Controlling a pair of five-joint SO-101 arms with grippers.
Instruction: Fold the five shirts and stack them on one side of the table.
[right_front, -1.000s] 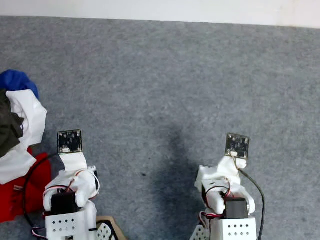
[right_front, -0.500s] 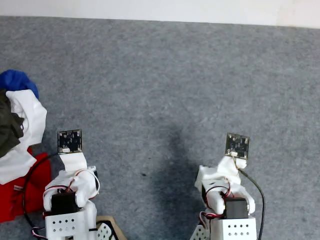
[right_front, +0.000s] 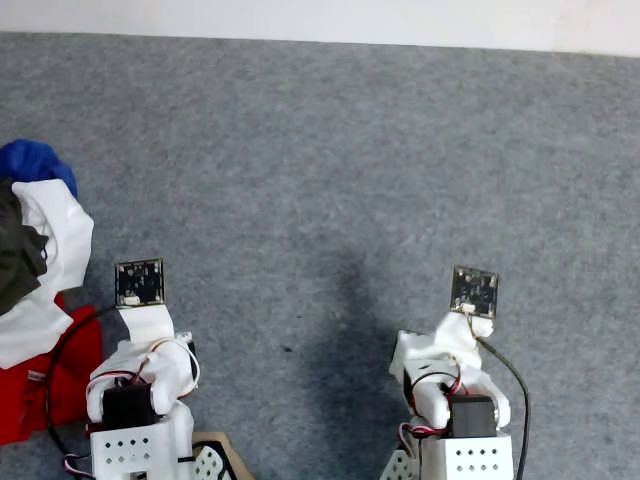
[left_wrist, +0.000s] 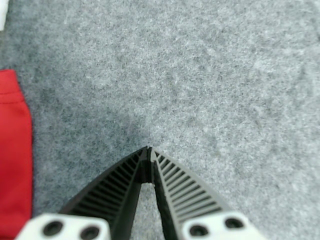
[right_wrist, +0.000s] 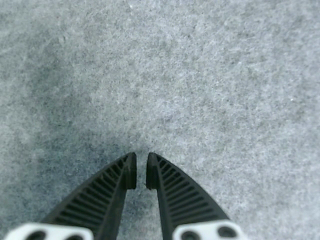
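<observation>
A pile of shirts lies at the table's left edge: a blue one (right_front: 35, 162) at the back, a white one (right_front: 58, 245) with a dark one (right_front: 15, 258) on it, and a red one (right_front: 55, 385) nearest the front. The left arm (right_front: 140, 350) is drawn back at the front edge, just right of the red shirt (left_wrist: 12, 150). Its gripper (left_wrist: 149, 154) is shut over bare grey mat with nothing in it. The right arm (right_front: 455, 375) is drawn back at the front right. Its gripper (right_wrist: 141, 172) is shut but for a thin slit, holding nothing.
Grey felt mat (right_front: 330, 170) covers the table from the pile to the right edge. A white wall strip (right_front: 320, 18) runs along the back. A black cable (right_front: 55, 350) loops over the red shirt beside the left arm's base.
</observation>
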